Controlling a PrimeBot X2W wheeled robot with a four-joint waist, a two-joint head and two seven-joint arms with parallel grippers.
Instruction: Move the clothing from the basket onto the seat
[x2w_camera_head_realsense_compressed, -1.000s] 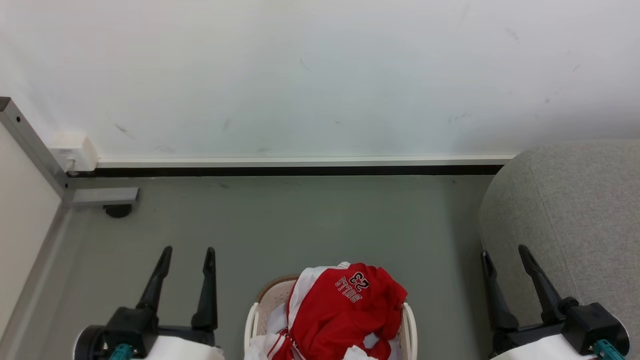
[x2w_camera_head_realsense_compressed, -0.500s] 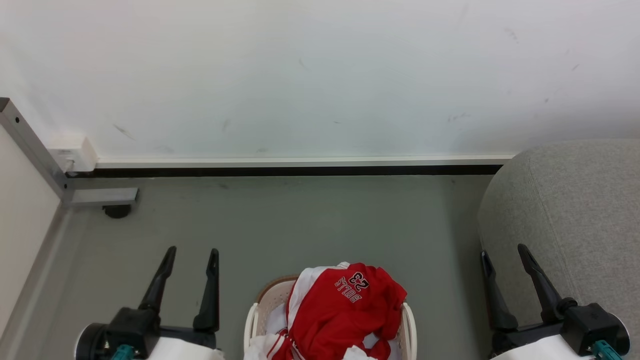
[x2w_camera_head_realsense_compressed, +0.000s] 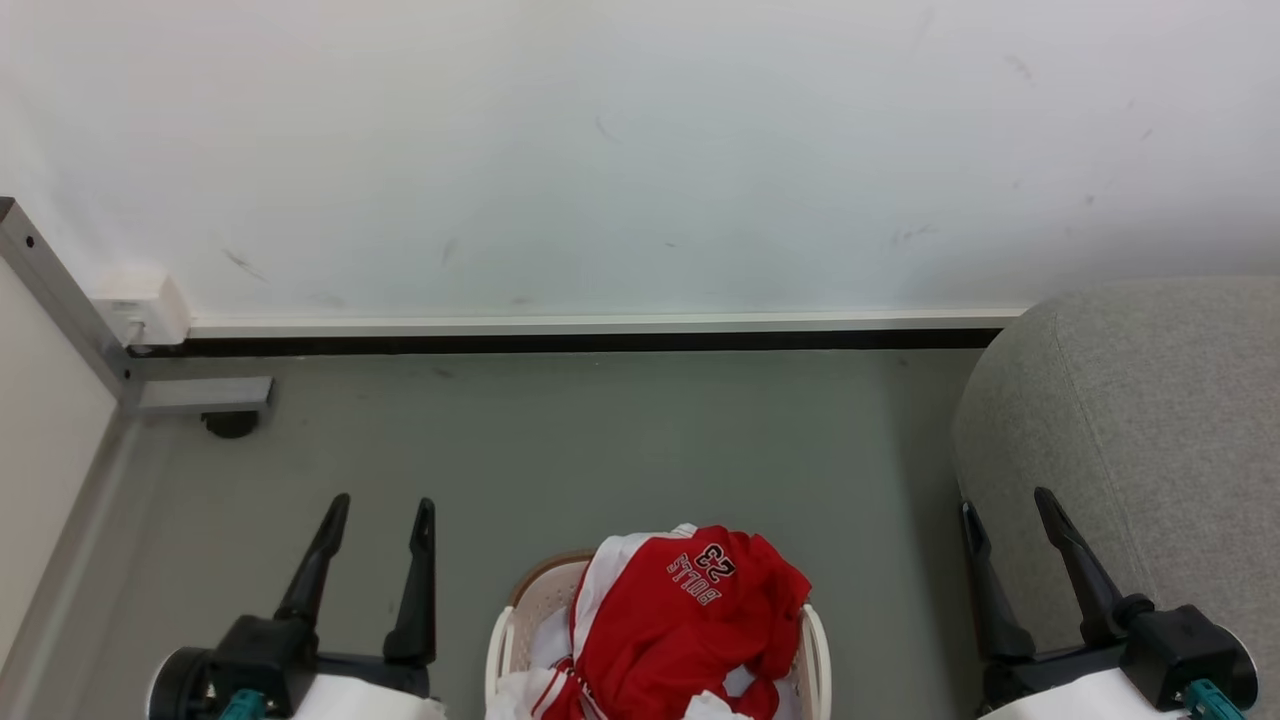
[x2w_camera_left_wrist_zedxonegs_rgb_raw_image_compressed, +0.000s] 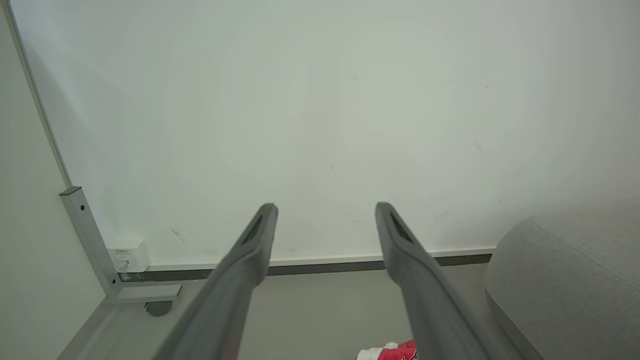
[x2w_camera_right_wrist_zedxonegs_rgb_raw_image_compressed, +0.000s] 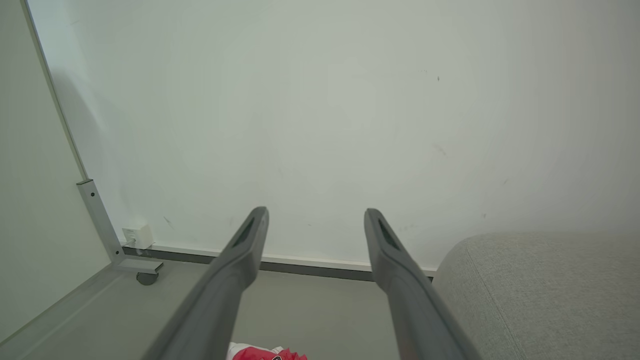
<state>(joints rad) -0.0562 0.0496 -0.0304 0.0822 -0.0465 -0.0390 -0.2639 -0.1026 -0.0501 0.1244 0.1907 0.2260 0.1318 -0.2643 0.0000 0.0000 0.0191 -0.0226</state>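
The clothing (x2w_camera_head_realsense_compressed: 680, 620) lies heaped in the basket (x2w_camera_head_realsense_compressed: 535, 590), which stands on the grey-green floor (x2w_camera_head_realsense_compressed: 600, 440) at the bottom middle of the head view, cut off by the lower edge. The top garment is red with white trim and bears a black 23 and the word BULLS, upside down to the head camera. It bulges above the rim and drapes over the basket's right side, with white cloth showing under it at the lower left. The basket's far rim is brown and its cream wall is full of small holes. The left gripper (x2w_camera_head_realsense_compressed: 381, 500) hangs to the left of the basket, apart from it, its two dark fingers spread wide with nothing between them. The right gripper (x2w_camera_head_realsense_compressed: 1005, 498) hangs to the right of the basket, likewise spread wide and empty, its fingers showing in front of the rounded edge of the seat (x2w_camera_head_realsense_compressed: 1150, 430), a grey fabric sofa along the right side of the view. Behind runs a white wall (x2w_camera_head_realsense_compressed: 640, 150) with a pale strip and a dark line at its foot. At the left a grey metal post (x2w_camera_head_realsense_compressed: 60, 290) slants down to a flat foot (x2w_camera_head_realsense_compressed: 205, 393), and a small white box (x2w_camera_head_realsense_compressed: 145, 305) sits at the wall's base beside it. In each wrist view a scrap of the red and white cloth peeks in at the bottom edge.
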